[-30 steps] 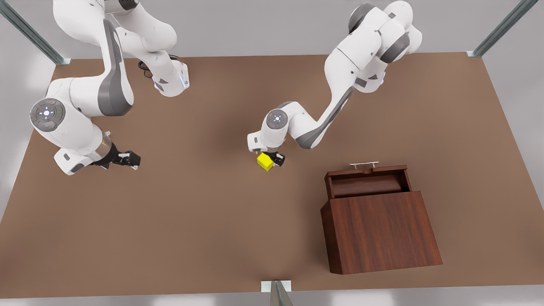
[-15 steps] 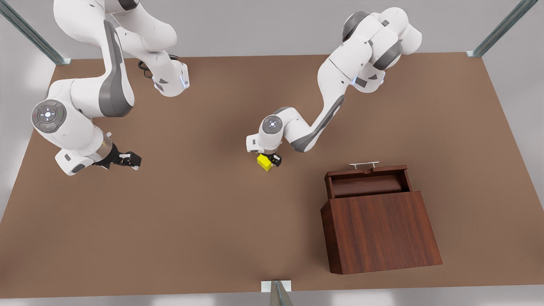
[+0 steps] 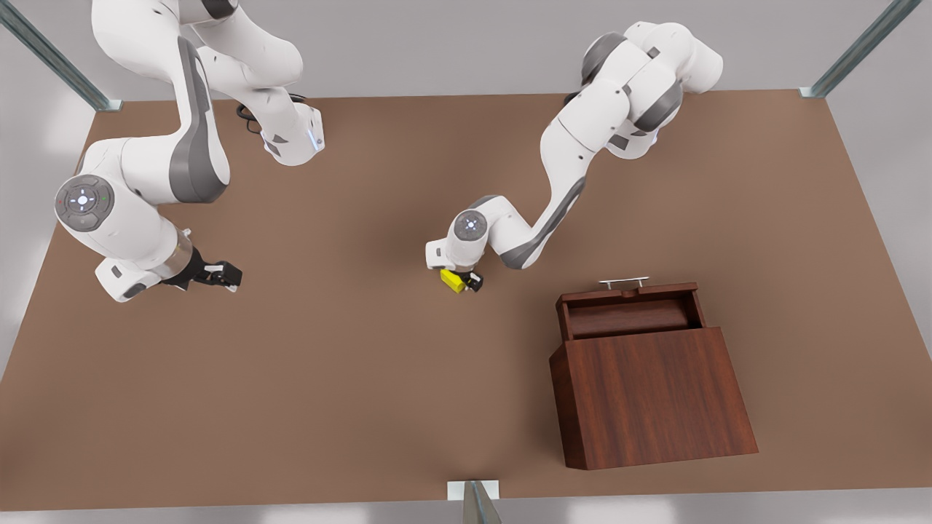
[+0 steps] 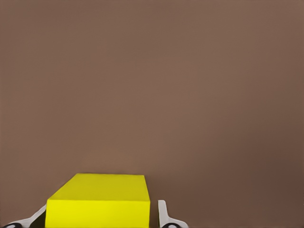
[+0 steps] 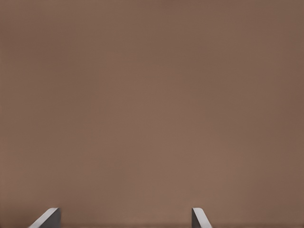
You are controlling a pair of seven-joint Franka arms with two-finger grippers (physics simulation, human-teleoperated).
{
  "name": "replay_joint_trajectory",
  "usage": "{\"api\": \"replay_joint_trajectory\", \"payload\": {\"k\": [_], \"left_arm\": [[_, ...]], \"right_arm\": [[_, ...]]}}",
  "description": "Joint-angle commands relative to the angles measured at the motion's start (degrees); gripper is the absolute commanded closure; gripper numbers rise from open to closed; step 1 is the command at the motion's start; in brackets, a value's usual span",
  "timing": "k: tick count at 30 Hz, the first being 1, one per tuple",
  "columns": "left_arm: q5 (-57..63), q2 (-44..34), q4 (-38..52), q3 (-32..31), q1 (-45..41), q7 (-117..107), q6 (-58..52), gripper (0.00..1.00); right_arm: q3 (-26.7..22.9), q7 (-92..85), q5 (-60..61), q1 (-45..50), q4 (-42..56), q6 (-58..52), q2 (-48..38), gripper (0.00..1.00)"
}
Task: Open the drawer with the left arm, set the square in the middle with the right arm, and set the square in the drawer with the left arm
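Observation:
The square (image 3: 453, 281) is a small yellow cube resting on the brown tabletop near the middle (image 3: 408, 320). My left gripper (image 3: 466, 281) is low over it and open; in the left wrist view the square (image 4: 99, 199) sits between its fingers (image 4: 162, 214), with a thin gap on one side. The drawer (image 3: 628, 314) stands pulled out of the top of the wooden box (image 3: 652, 397), its silver handle (image 3: 624, 281) toward the arms. My right gripper (image 3: 222, 275) waits open above bare table at the front view's left, its fingertips (image 5: 48, 218) set wide apart.
The wooden box takes up the front view's lower right. Metal frame posts (image 3: 473, 502) stand at the table's edges and corners. Both arm bases sit along the far edge of the table (image 3: 291, 138).
My left gripper has come down around the square, which has stayed in place on the table. The right arm has barely moved.

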Motion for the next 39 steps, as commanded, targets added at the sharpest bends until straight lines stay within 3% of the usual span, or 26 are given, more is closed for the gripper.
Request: {"api": "replay_joint_trajectory", "payload": {"k": [1, 3, 17, 18, 21, 23, 26, 29, 31, 39], "left_arm": [[0.05, 0.01, 0.05, -0.07, 0.0, -0.14, 0.0, 0.22], [-0.04, 0.01, 0.05, -0.07, -0.09, -0.23, -0.09, 0.4], [-0.48, -2.54, 0.4, 1.25, 0.35, -0.58, -3.25, 0.4], [-0.57, -3.76, 0.4, 1.51, 0.35, -0.67, -5.96, 0.4], [-3.82, -16.33, 0.67, 5.55, 0.79, -2.86, -29.43, 0.39], [-4.17, -26.88, 0.67, 5.82, 8.16, -6.29, -42.27, 0.39], [-4.35, -33.47, -2.93, 5.82, 24.24, -5.86, -41.57, 0.39], [-4.35, -33.21, -5.22, 5.73, 32.95, 0.56, -36.57, 0.39], [-4.26, -33.13, -10.93, 5.73, 33.75, 0.74, -28.66, 0.39], [-4.52, -28.91, -11.99, 5.82, 35.59, -1.11, -22.15, 0.37]], "right_arm": [[0.0, 0.0, 0.0, 0.02, 0.0, 0.0, 0.0, 0.0], [0.0, 0.0, 0.0, 0.02, -0.09, 0.0, 0.0, 0.0], [0.0, 0.0, 0.0, -0.07, 0.44, -0.61, 0.26, 0.0], [0.0, 0.0, 0.0, 0.02, 0.44, -0.61, 0.26, 0.0], [0.0, 0.0, 0.09, 0.02, 0.26, -0.61, 0.26, 0.0], [0.0, 0.0, 0.0, 0.02, 0.26, -0.52, 0.35, 0.0], [0.0, 0.0, 0.0, 0.02, 0.35, -0.61, 0.35, 0.0], [0.0, 0.0, 0.09, 0.11, 0.53, -0.52, 0.35, 0.0], [0.0, 0.0, 0.0, 0.2, 0.44, -0.44, 0.44, 0.0], [0.0, 0.0, 0.0, 0.02, 0.53, -0.7, 0.35, 0.0]]}}
